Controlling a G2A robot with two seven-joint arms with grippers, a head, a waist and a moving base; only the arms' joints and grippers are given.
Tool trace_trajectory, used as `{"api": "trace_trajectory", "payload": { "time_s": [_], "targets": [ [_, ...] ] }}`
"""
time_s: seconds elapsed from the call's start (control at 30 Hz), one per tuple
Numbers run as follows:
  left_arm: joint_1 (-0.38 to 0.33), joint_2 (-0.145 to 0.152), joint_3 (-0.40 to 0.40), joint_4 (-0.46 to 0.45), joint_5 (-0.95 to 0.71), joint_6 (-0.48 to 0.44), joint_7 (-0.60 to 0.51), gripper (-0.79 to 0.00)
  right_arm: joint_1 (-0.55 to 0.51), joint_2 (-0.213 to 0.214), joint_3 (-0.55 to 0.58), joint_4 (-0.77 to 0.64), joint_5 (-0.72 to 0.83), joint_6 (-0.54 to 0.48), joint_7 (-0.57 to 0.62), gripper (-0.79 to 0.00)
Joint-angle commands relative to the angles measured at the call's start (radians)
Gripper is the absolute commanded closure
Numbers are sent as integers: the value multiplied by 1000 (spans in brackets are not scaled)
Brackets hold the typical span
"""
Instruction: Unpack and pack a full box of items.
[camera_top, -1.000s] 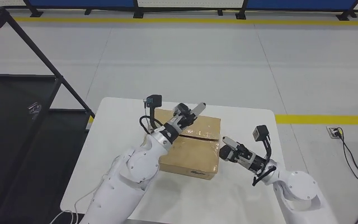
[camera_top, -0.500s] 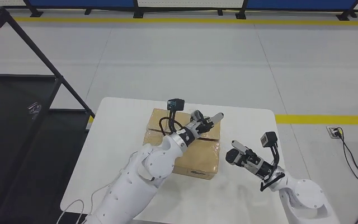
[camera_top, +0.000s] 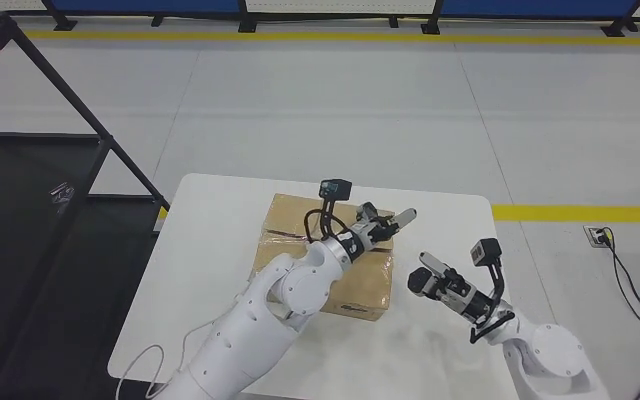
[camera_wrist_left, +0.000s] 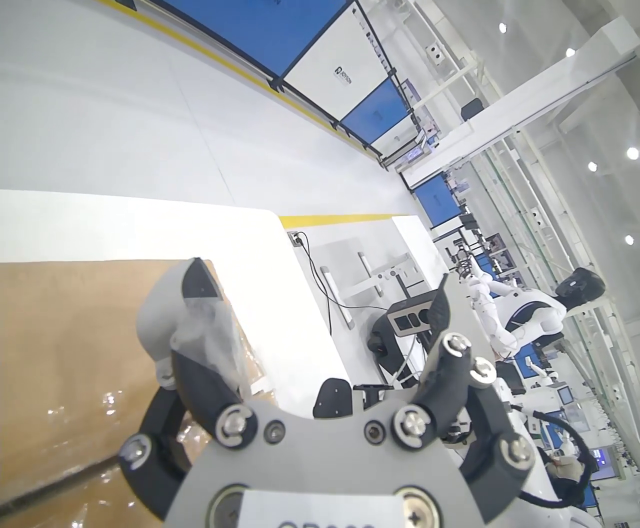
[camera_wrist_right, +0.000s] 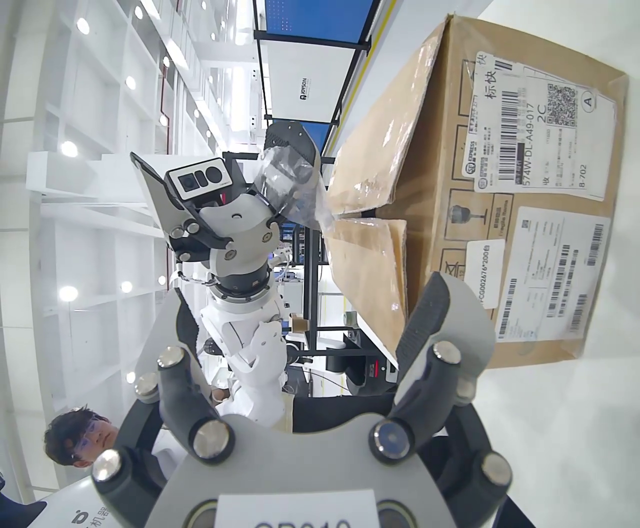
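Squarely on the white table (camera_top: 200, 260) sits the cardboard box (camera_top: 285, 215), its top flaps down and meeting along a seam (camera_wrist_right: 360, 212) that gapes a little at the end facing the right arm. Glossy tape shines along the flaps, and printed labels cover the side wall on that end.

Over the box's right-hand end hangs the left gripper (camera_top: 385, 215), reached across the lid from the robot's side. Its fingers are spread wide and pinch nothing, though a crumpled scrap of clear tape (camera_wrist_left: 210, 325) clings to one fingertip. That fingertip is just above the edge of the lid.

Just beside the box's labelled end, above bare tabletop, is the right gripper (camera_top: 420, 272). Its fingers are also spread apart and hold nothing, pointing towards the box without touching it.
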Motion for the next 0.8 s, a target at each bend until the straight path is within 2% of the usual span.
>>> {"api": "trace_trajectory", "payload": {
  "time_s": [0.0, 0.6, 0.77],
  "targets": [
    [-8, -9, 11, 15, -2, -2, 1, -785, -2, 1, 1, -1, 2, -1, -1, -785],
    [-46, -85, 83, 131, 7, -56, 43, -785, -42, 11, 19, 3, 33, -39, -13, -785],
    [-42, -97, 79, 108, 12, -74, 40, -785, -53, 13, 21, -1, 37, -46, -20, -785]
  ]
}}
